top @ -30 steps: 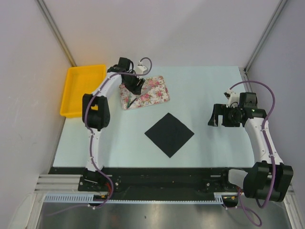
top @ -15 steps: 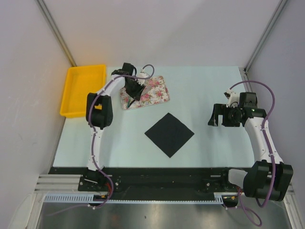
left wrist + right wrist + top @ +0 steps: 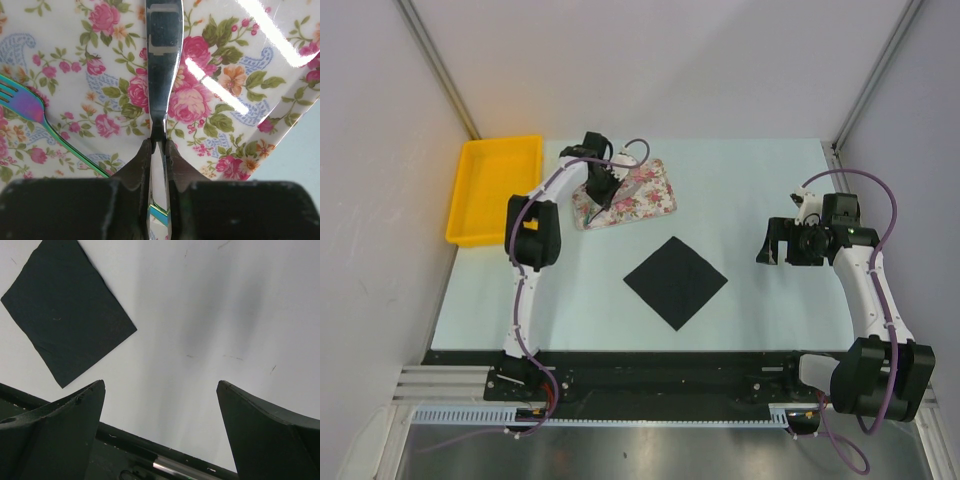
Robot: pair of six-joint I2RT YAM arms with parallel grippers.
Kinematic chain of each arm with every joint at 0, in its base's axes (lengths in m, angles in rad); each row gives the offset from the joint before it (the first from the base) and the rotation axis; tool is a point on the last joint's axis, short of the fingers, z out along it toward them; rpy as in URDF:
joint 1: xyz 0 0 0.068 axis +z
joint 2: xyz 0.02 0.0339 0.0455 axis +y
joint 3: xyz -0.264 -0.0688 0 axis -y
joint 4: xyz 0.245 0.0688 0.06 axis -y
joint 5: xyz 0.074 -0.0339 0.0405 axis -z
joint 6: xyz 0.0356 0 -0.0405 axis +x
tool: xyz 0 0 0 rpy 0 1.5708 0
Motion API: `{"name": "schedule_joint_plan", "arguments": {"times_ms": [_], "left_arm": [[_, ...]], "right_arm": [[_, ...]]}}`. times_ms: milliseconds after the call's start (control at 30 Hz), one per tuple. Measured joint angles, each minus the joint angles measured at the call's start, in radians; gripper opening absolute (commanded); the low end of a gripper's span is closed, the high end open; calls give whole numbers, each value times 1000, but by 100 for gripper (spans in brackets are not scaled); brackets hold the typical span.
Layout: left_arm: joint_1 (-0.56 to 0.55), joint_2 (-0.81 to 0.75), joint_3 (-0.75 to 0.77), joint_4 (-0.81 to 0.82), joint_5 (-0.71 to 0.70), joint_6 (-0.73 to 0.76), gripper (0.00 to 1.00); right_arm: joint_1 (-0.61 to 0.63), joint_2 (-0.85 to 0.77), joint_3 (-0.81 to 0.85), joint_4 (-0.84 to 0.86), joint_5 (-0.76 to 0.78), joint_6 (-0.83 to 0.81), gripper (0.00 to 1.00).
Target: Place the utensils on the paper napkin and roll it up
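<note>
Left gripper (image 3: 158, 145) is clenched on a silvery cutlery piece (image 3: 163, 60) over the floral tray (image 3: 240, 100), with the fork (image 3: 30, 107) lying on the tray alongside. Right gripper (image 3: 161, 385) hangs spread wide over the table (image 3: 760, 180), right of the black paper napkin (image 3: 675, 281).

Fork (image 3: 30, 106) on tray (image 3: 657, 196), apparently behind napkin (image 3: 675, 281)

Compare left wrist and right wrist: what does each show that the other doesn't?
Left wrist only: the left gripper shut on a silvery utensil over the flowered tray, with a fork lying on the tray to its left. Right wrist only: the black napkin flat on the table, and the right gripper open, holding nothing. Both: a patch of the pale table.
</note>
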State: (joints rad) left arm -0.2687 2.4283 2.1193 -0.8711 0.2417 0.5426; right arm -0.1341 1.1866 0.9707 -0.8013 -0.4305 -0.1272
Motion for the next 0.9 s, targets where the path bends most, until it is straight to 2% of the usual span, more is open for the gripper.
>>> {"name": "schedule_joint_plan", "arguments": {"times_ms": [33,267,533,900], "left_arm": [[-2,0,1,-1,-2,0,0],[-6,-1,2,4,-4,-34,0],[-13,-16,-5,44,-3,-155,0],[-21,-113,-13,90,-7,-316,0]], "right_arm": [[0,0,0,0,0,0,100],[0,0,0,0,0,0,100],[0,1,0,0,0,0,100],[0,1,0,7,0,0,100]]}}
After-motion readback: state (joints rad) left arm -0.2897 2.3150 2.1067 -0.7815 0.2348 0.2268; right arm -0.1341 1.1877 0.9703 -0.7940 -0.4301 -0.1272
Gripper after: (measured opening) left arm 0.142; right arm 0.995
